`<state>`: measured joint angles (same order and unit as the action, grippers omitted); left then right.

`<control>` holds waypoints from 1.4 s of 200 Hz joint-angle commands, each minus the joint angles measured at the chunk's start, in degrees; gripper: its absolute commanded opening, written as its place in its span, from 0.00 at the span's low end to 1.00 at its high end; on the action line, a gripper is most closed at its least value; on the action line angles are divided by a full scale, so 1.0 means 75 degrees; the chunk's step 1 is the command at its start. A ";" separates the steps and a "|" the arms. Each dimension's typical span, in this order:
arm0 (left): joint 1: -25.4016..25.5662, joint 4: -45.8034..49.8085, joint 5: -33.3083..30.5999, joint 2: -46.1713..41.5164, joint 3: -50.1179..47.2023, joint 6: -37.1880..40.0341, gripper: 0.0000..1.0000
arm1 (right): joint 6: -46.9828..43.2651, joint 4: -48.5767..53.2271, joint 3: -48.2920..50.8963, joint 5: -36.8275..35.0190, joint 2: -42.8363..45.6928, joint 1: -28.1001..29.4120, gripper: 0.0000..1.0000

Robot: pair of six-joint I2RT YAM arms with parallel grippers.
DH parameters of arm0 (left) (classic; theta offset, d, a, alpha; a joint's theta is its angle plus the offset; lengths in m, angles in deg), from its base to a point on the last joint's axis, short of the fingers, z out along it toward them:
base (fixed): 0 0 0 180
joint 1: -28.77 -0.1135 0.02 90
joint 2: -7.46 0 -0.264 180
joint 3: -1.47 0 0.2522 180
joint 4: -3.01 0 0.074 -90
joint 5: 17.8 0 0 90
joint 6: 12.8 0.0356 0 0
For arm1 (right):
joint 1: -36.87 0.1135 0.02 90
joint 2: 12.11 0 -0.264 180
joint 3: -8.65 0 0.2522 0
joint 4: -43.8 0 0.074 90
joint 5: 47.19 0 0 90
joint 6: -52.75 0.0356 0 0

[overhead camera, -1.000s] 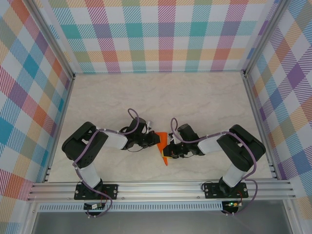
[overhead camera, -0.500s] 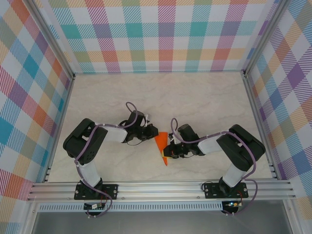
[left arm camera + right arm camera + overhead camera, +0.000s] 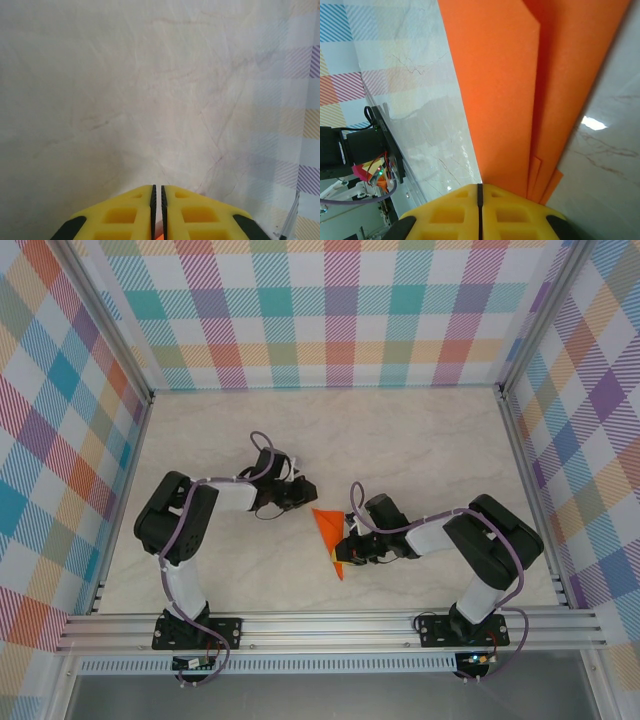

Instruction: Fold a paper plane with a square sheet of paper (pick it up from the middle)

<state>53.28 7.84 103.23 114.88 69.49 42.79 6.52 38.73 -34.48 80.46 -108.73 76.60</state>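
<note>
Left arm (image 3: 178, 520): elbow out to the left, forearm reaching right toward the centre. Left gripper (image 3: 303, 491): jaws drawn together to a hairline slit, nothing between the tips, set apart from the right gripper (image 3: 345, 545). Right arm (image 3: 490, 540): elbow out to the right, forearm reaching left. Right gripper: jaws fully closed, clamped on the square sheet of paper (image 3: 328, 537).

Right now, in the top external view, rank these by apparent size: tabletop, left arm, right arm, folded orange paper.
1. tabletop, by far the largest.
2. left arm and right arm: they look about alike, so not ranked against each other.
3. folded orange paper, smallest.
</note>
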 commanded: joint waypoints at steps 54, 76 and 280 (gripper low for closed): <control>-0.0191 0.1228 0.0102 -0.2015 -0.0183 0.0308 0.18 | -0.1216 0.1768 -0.0359 -0.0044 -0.0404 0.0035 0.09; 0.0150 0.1379 -0.0056 -0.2907 -0.0787 0.0180 0.19 | -0.1817 0.2125 -0.0647 0.0208 -0.0321 0.0024 0.09; 0.1712 0.0645 -0.1290 -0.0810 -0.1485 -0.0521 0.16 | -0.0489 0.1963 -0.0381 -0.0502 0.1011 -0.0141 0.16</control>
<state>66.09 10.72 97.59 107.14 59.46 39.27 -0.98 50.36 -37.63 79.68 -105.56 75.86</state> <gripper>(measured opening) 0.160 0.149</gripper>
